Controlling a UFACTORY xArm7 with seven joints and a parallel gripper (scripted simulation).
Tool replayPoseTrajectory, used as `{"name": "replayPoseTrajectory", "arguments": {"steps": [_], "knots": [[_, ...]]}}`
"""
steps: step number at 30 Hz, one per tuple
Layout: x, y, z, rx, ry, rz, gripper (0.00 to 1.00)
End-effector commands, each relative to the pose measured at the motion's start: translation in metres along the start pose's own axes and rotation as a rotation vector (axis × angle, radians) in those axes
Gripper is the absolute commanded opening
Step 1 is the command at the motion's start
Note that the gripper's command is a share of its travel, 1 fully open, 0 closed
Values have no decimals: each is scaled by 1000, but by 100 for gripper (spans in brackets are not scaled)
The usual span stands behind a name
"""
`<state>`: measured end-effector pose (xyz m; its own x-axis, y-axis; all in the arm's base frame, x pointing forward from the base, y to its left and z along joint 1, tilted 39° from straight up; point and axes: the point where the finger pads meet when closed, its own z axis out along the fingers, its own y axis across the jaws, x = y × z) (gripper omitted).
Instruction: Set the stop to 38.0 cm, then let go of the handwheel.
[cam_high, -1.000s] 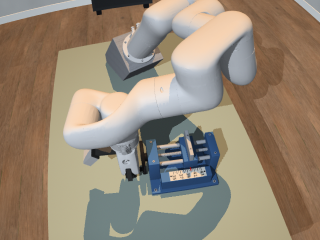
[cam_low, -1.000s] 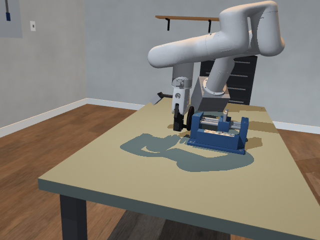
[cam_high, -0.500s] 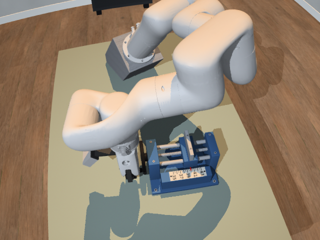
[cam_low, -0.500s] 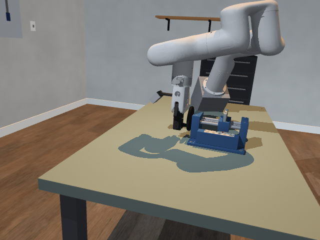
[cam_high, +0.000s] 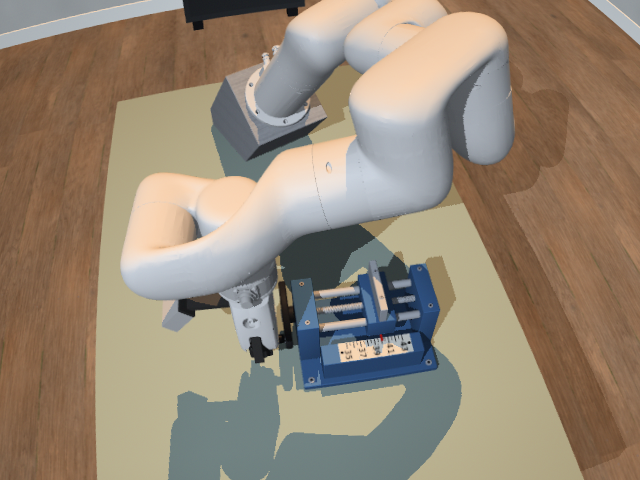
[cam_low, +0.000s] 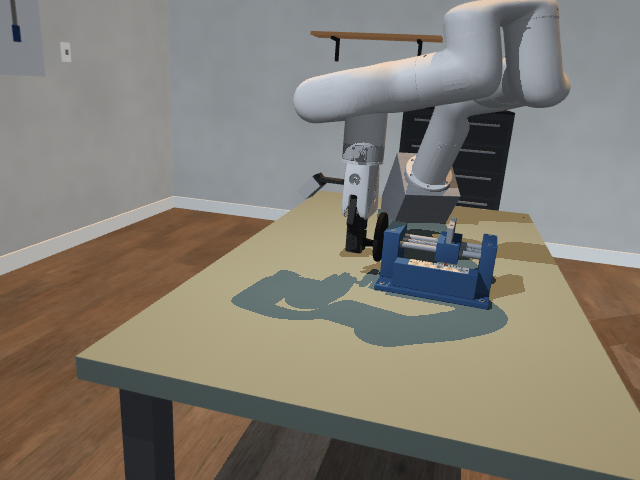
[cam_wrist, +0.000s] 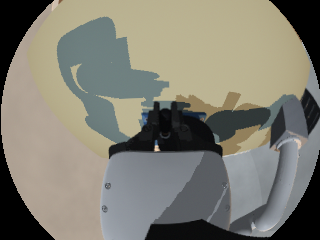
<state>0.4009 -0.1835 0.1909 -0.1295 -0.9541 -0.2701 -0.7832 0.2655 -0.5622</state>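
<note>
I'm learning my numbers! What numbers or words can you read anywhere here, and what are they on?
"35", "37", then a blurred one, "41", "43": printed on the white scale strip along the front of the blue stop fixture.
The red pointer sits near the blurred number; its exact reading is too small to tell.
No other words, labels or signs are readable.

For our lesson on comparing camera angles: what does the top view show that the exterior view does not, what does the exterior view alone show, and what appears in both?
Only the top view shows the printed scale from above, with its red pointer, and the three horizontal rods side by side.

Only the exterior view shows the room: the wall shelf, the table's leg and its front edge.

Both show the blue fixture, the black handwheel at its end, and the end effector shut on the handwheel's handle.
</note>
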Motion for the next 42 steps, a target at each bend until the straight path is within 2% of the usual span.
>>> {"name": "replayPoseTrajectory", "arguments": {"steps": [1,20,42], "knots": [[1,0,-12,0,2,1,6],[1,21,-38,0,2,1,6],[1,48,-38,0,2,1,6]]}}
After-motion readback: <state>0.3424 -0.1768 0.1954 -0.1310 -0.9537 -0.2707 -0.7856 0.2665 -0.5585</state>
